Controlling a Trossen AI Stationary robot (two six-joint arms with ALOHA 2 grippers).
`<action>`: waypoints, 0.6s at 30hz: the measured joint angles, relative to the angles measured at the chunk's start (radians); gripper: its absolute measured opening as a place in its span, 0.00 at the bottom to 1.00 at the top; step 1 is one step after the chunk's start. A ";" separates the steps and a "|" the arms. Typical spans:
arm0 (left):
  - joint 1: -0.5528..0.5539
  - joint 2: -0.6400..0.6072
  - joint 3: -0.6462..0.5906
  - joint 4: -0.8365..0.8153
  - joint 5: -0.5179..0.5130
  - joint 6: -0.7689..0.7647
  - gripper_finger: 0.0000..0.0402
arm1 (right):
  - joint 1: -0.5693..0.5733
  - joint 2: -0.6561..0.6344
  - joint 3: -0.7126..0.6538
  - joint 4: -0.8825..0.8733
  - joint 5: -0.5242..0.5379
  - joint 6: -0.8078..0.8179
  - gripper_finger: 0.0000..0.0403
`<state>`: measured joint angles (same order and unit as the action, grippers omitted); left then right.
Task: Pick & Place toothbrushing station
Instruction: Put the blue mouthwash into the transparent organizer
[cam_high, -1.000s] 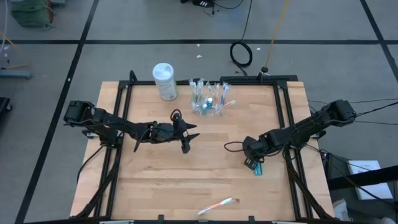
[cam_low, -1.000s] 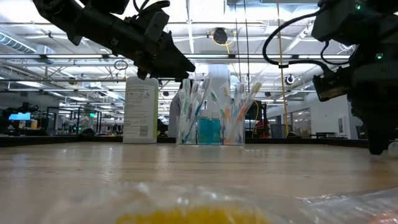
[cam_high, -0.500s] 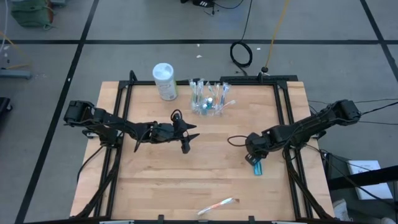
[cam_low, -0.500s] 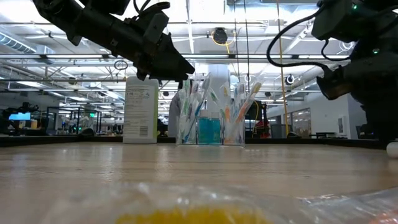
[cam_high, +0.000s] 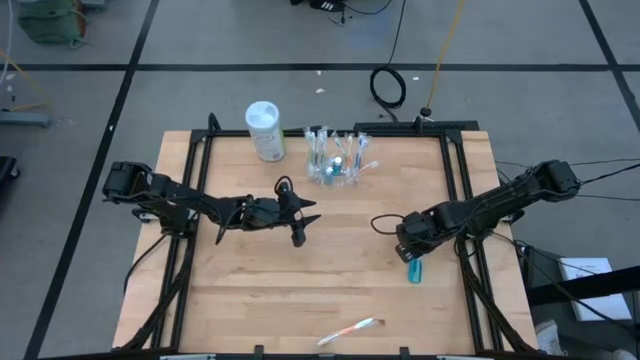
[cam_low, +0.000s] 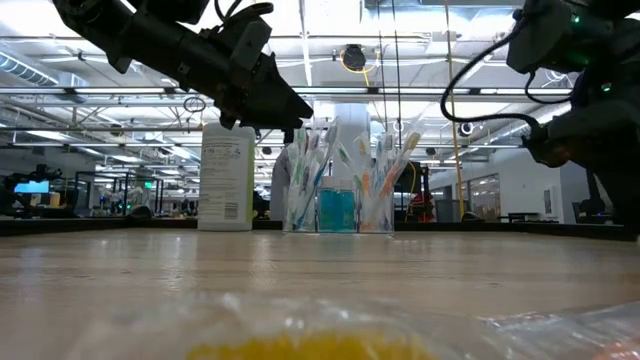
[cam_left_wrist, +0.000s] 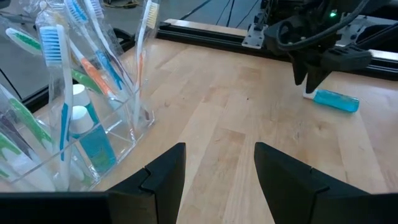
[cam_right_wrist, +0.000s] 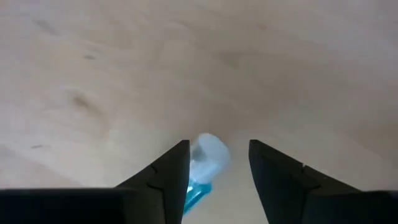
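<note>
Toothpaste tube (cam_high: 415, 271), one, lies flat beneath the released right end effector (cam_high: 408, 252).

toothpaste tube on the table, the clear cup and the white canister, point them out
toothpaste tube (cam_left_wrist: 336, 100), left wrist view, middle of its blue body
clear cup (cam_high: 336, 170), high view, its centre
white canister (cam_low: 227, 177), low view, its label

Toothpaste tube (cam_high: 415, 271) right of cup (cam_high: 336, 170)
</note>
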<state>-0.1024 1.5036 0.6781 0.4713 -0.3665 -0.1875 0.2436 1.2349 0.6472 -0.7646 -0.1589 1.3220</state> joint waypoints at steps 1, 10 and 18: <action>0.000 0.000 0.000 0.000 0.000 0.000 0.49 | 0.000 0.000 0.000 -0.013 0.000 0.017 0.40; 0.000 0.000 0.000 0.000 0.000 0.000 0.49 | 0.033 0.000 0.001 0.051 -0.003 0.128 0.40; 0.000 0.000 0.000 0.000 0.001 -0.022 0.49 | 0.025 -0.012 0.001 -0.040 -0.060 0.140 0.40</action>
<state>-0.1024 1.5036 0.6781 0.4714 -0.3658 -0.2092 0.2690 1.2227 0.6479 -0.8044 -0.2185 1.4617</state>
